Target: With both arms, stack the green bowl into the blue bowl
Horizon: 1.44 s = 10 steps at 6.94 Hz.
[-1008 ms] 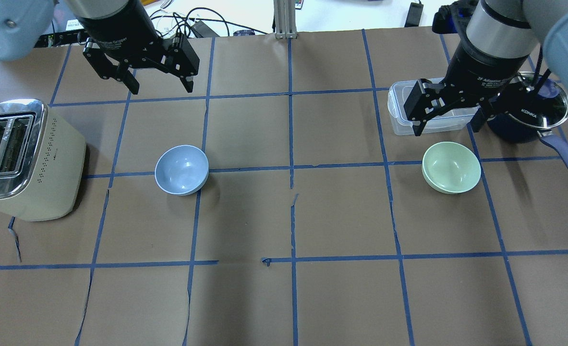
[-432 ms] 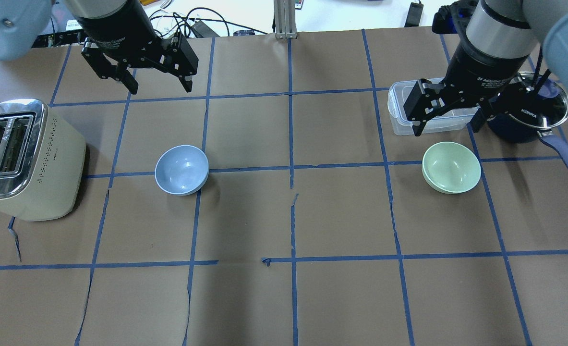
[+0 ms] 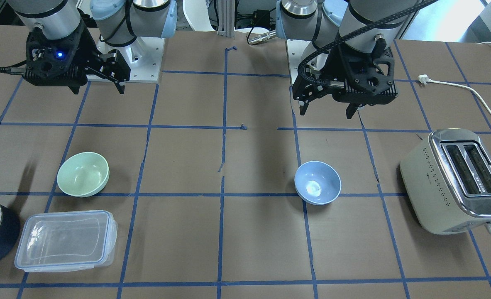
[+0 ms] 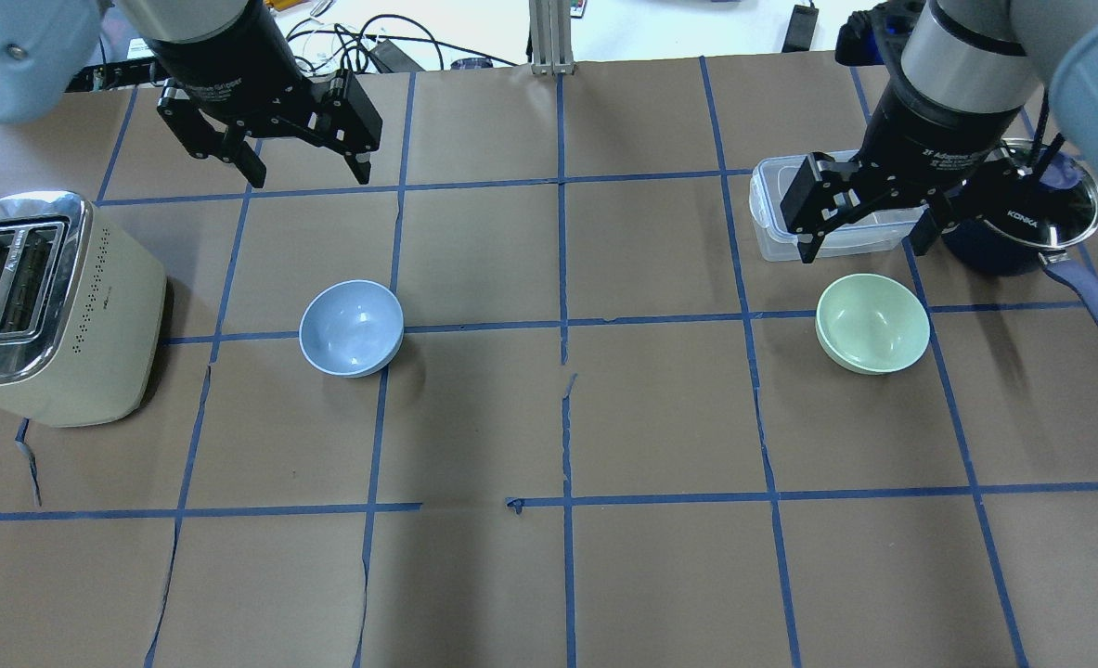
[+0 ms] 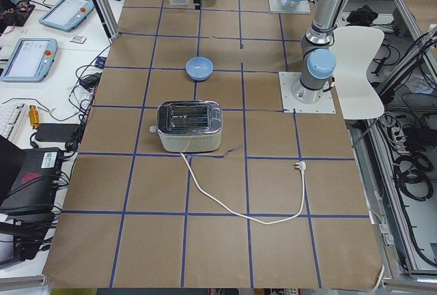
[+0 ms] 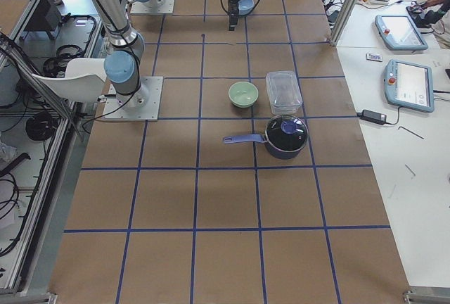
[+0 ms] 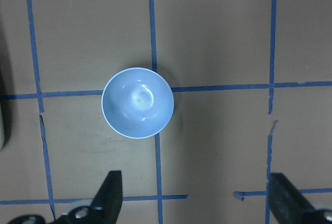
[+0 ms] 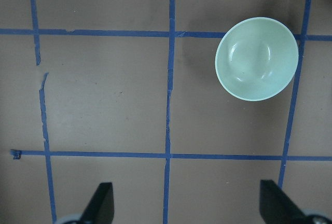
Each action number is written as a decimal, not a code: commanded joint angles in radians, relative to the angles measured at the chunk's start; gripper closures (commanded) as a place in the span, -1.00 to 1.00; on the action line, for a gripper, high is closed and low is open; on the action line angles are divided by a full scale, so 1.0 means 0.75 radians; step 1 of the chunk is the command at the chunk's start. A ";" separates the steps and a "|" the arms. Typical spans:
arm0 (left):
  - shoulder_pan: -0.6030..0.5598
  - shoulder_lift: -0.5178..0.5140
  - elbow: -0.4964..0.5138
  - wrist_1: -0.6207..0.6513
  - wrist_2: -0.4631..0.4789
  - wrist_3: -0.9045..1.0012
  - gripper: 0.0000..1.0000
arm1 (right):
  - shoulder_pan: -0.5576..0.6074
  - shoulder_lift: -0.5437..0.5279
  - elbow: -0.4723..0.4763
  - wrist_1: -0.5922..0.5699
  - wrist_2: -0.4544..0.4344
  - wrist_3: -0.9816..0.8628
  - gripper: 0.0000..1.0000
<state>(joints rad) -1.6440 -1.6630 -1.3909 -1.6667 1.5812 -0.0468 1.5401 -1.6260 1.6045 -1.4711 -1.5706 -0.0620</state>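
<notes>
While both sets of jaws hang wide and empty above the table (image 4: 660, 417), your green bowl (image 4: 872, 323) sits near the clear container (image 4: 767, 227), well apart from the blue bowl (image 4: 351, 327). Descend carelessly and you could clip that container or skid the glossy rim.

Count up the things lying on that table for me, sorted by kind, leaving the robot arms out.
Bowls: 2, the green bowl and the blue bowl
Toaster: 1
Clear lidded container: 1
Saucepan: 1
Total: 5
</notes>
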 commanded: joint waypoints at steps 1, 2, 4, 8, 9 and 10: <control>0.010 -0.016 -0.013 0.003 0.007 0.001 -1.00 | 0.000 0.000 0.000 0.000 -0.004 -0.001 -1.00; 0.012 -0.026 -0.021 -0.007 0.003 0.003 -1.00 | 0.000 0.000 0.002 0.000 -0.004 0.001 -1.00; 0.014 -0.055 -0.171 0.031 0.000 -0.003 -1.00 | 0.000 0.000 0.002 0.000 -0.008 -0.001 -1.00; 0.016 -0.236 -0.554 0.652 0.005 0.009 -1.00 | 0.000 0.000 0.002 0.000 -0.010 -0.003 -1.00; 0.016 -0.294 -0.593 0.753 0.005 0.058 -1.00 | 0.000 0.002 0.002 0.000 -0.010 -0.003 -1.00; 0.016 -0.339 -0.596 0.768 0.005 0.068 -0.92 | 0.000 0.000 0.002 0.002 -0.008 -0.001 -1.00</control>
<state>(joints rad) -1.6322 -1.8707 -1.8180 -1.1412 1.5844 -0.0139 1.5401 -1.6253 1.6061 -1.4707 -1.5779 -0.0639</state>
